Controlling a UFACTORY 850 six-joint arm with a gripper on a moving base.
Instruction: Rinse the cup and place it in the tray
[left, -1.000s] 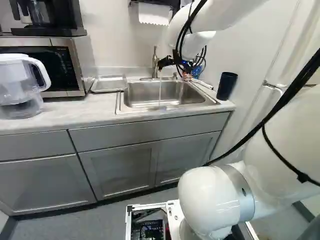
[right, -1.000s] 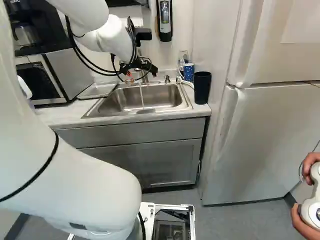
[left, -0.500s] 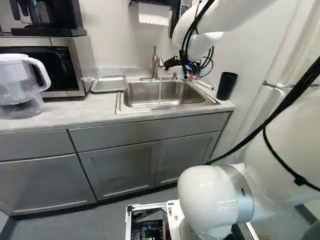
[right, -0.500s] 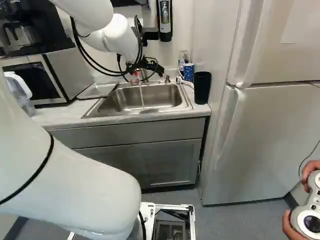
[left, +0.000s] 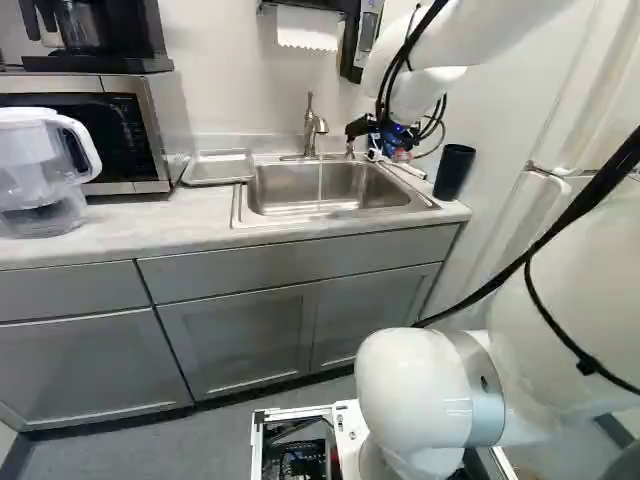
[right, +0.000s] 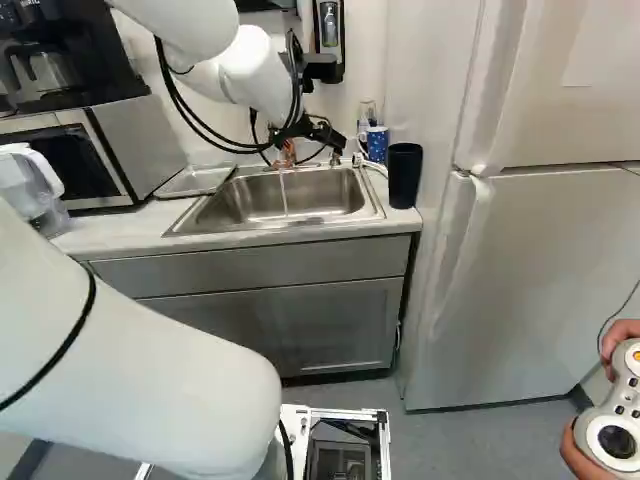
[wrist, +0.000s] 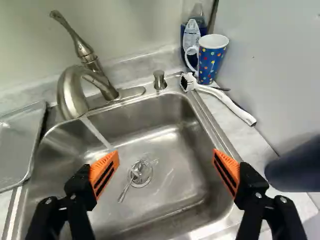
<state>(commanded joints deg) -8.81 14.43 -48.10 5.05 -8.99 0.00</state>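
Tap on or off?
On. A thin stream falls from the tap into the sink; the left base view shows it too.

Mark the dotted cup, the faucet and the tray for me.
Dotted cup (wrist: 210, 61): wrist view, outer wall below the rim.
Faucet (wrist: 71, 100): wrist view, curved spout.
Tray (wrist: 15, 150): wrist view, bare inner bottom.

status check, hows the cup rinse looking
End effector open, facing sink. Dotted cup upright beyond sink corner, ungripped. White-handled brush close by its base, possible snag.
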